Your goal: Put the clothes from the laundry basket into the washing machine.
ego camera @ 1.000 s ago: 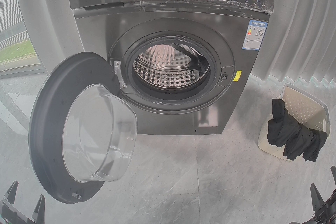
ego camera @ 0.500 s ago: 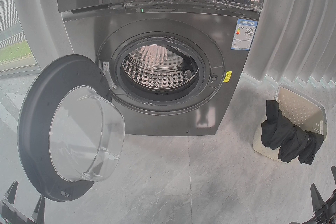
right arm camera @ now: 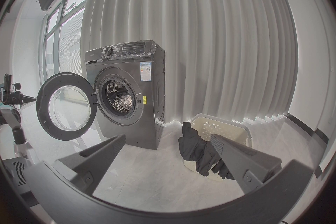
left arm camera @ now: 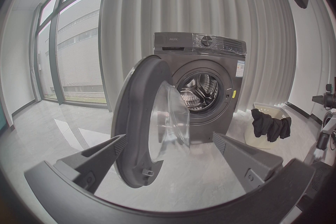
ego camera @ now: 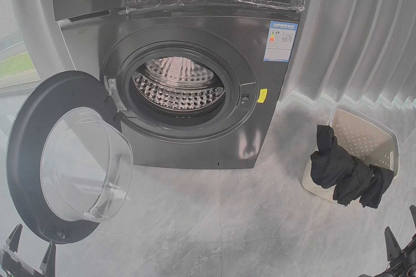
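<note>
Black clothes (ego camera: 346, 169) hang over the near rim of the basket (ego camera: 368, 130), on the floor right of the washer (ego camera: 182, 18). Its door (ego camera: 26, 152) is swung wide and its drum (ego camera: 177, 83) is bare. My left pincer (left arm camera: 168, 137) and right pincer (right arm camera: 167, 137) gape wide, holding nothing. By my reckoning, all the loading remains.

The open door (ego camera: 65, 156) juts out left of the drum opening (ego camera: 177, 89), whose mouth stands unblocked.

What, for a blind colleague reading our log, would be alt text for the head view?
A grey washing machine stands with its round door swung wide open, steel drum exposed. On the floor to its right, dark clothes hang over the rim of a cream laundry basket.
</note>
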You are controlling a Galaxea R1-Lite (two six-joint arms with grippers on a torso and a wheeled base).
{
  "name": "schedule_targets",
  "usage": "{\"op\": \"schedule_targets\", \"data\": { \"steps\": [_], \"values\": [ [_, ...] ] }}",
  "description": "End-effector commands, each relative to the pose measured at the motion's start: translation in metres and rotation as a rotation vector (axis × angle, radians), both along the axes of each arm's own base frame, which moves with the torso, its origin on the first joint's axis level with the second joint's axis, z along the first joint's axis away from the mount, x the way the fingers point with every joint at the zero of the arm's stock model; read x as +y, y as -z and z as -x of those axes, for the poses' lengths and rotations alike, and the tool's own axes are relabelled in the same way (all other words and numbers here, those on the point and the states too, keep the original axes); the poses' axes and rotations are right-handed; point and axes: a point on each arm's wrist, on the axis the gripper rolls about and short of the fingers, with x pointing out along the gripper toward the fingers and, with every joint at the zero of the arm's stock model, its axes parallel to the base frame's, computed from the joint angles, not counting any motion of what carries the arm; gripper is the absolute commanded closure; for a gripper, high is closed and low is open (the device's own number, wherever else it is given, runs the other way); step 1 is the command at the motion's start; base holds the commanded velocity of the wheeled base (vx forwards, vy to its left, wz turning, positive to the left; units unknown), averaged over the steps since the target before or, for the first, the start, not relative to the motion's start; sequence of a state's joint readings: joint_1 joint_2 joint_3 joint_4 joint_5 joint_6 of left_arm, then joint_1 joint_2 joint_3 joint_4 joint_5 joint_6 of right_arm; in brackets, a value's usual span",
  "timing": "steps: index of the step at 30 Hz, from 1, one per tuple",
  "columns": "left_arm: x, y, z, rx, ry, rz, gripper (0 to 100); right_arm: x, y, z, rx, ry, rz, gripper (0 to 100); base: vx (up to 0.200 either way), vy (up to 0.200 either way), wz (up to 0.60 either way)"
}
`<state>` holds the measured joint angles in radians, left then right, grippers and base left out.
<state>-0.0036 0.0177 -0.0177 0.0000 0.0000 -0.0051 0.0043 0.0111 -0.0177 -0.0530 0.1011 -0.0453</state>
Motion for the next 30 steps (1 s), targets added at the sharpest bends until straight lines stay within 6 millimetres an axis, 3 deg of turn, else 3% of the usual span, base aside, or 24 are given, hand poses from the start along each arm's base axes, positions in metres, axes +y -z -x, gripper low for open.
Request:
{"op": "schedule_targets", "data": {
  "steps": [1, 19, 25, 30],
  "values": [
    [0.0000, 0.0052, -0.0002, 0.003, -0.001, -0.001, 0, 0.0000, 0.0051, -0.0005, 0.006, 0.000, 0.001, 0, 0.000, 0.000, -0.60],
    [0.0000, 0.0052, -0.0002, 0.003, -0.002, 0.004, 0, 0.0000, 0.0051, -0.0005, 0.006, -0.001, -0.002, 0, 0.000, 0.000, -0.03],
    [0.0000, 0.0052, -0.0002, 0.003, -0.002, 0.004, 0, 0.0000, 0.0051, -0.0005, 0.006, -0.001, -0.002, 0, 0.200, 0.000, 0.00],
    [0.0000, 0.0048, -0.0001, 0.002, -0.002, 0.001, 0, 0.0000, 0.0051, -0.0005, 0.006, -0.001, -0.002, 0, 0.000, 0.000, 0.00]
  ]
}}
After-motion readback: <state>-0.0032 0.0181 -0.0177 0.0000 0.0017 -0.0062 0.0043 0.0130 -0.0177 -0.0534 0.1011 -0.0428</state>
